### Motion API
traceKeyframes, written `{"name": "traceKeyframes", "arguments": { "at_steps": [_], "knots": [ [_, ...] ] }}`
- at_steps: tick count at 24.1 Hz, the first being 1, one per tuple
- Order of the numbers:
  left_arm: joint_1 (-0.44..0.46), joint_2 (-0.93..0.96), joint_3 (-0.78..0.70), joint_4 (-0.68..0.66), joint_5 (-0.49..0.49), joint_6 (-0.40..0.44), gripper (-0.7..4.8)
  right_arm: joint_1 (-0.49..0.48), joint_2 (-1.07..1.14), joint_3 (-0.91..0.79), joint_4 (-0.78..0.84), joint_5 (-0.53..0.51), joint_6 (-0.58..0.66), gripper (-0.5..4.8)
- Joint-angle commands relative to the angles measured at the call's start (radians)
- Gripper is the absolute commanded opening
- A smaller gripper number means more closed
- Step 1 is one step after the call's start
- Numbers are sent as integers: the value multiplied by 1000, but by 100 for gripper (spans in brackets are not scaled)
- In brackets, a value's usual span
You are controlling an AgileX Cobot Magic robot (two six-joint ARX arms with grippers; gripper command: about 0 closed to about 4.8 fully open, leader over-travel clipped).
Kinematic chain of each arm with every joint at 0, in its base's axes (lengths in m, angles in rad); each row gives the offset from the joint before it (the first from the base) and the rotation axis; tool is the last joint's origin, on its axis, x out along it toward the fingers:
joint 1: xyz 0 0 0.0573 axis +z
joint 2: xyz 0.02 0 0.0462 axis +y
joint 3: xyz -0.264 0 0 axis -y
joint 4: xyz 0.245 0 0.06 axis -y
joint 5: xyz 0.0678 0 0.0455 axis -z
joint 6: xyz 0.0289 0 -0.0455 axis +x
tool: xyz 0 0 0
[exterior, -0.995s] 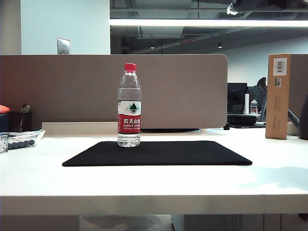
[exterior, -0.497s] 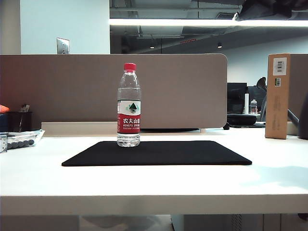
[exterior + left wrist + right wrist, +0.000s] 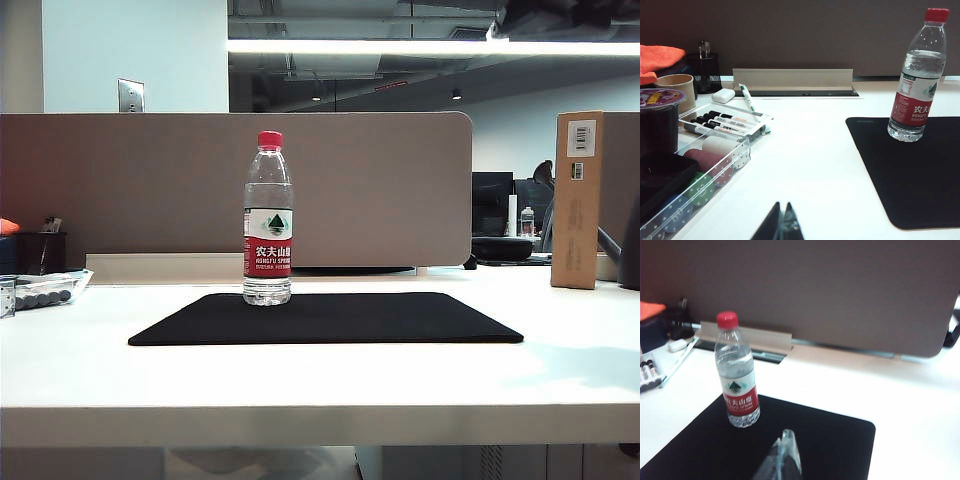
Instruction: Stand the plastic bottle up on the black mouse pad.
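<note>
**A:** Looking at the plastic bottle (image 3: 268, 218). Standing straight up on the black mouse pad (image 3: 330, 318), near its back left corner in the exterior view. See-through and bumpy, with a red cap. Wearing a red and white label with a green mountain and white Chinese words. Resting upright on the black mouse pad.

**B:** Seeing the same from the wrists. Showing up tall in the left wrist view, plastic bottle (image 3: 918, 75) near the back left corner of the black mouse pad (image 3: 920, 175). Also showing a clear tray (image 3: 700, 170) with round colored pieces, some markers (image 3: 725, 122), a tan cup (image 3: 677, 87) and an orange cloth (image 3: 660, 57).

**A:** And the grippers?

**B:** Peeking in at the edge of the left wrist view, the left gripper (image 3: 781, 227), tips pressed together, grasping nothing, well apart from the bottle. Hanging above the black mouse pad (image 3: 790, 445) in the right wrist view, the right gripper (image 3: 785, 452), clenched tight and empty, well away from the plastic bottle (image 3: 737, 372).

**A:** Only the exterior view showing the brown cardboard box (image 3: 578, 200) far off on the right.
</note>
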Motion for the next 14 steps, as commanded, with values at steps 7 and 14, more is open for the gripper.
{"name": "traceKeyframes", "arguments": {
  "at_steps": [7,14],
  "knots": [
    [-1,0,4,12,3,0,1,-10,-140,0,-40,30,-12,-5],
    [-1,0,4,12,3,0,1,-134,-361,-23,-168,-89,-18,-5]
  ]
}}
